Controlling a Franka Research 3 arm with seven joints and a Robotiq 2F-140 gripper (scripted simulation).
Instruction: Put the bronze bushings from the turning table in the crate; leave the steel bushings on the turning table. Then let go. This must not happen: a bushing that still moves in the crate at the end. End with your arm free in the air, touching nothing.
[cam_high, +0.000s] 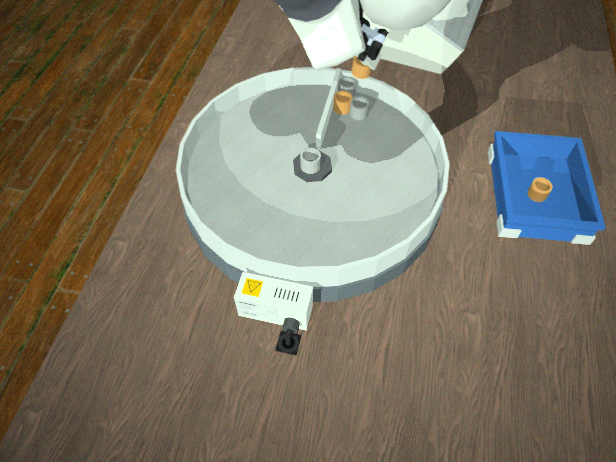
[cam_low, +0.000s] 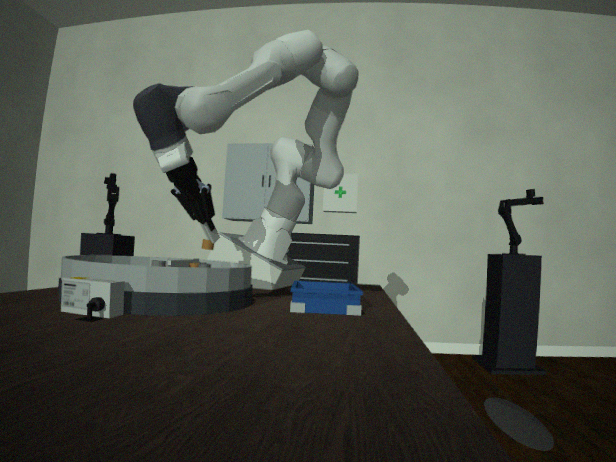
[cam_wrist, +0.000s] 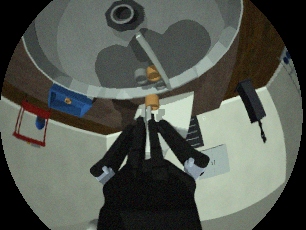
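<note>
Holding a bronze bushing (cam_high: 361, 69) (cam_low: 207, 244) (cam_wrist: 152, 102) at one o'clock over the turning table's (cam_high: 320, 275) (cam_low: 200, 279) (cam_wrist: 75, 91) rim in top view, your nearly closed gripper (cam_high: 371, 61) (cam_low: 213, 235) (cam_wrist: 147, 110) pinches probably stiff, slick metal, best gripped by its wall.

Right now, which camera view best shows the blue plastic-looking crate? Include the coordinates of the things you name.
The top view: it shows the crate's (cam_high: 550, 226) (cam_low: 326, 300) (cam_wrist: 59, 106) open inside and the orange bronze bushing (cam_high: 540, 190) (cam_wrist: 68, 101) there. Exterior shows only its outside and rim; wrist shows both, but tiny.

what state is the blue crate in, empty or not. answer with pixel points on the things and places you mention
Not empty: one bronze bushing (cam_high: 540, 190) (cam_wrist: 68, 101) sits inside the blue crate (cam_high: 552, 226) (cam_low: 326, 300) (cam_wrist: 75, 108).
</note>
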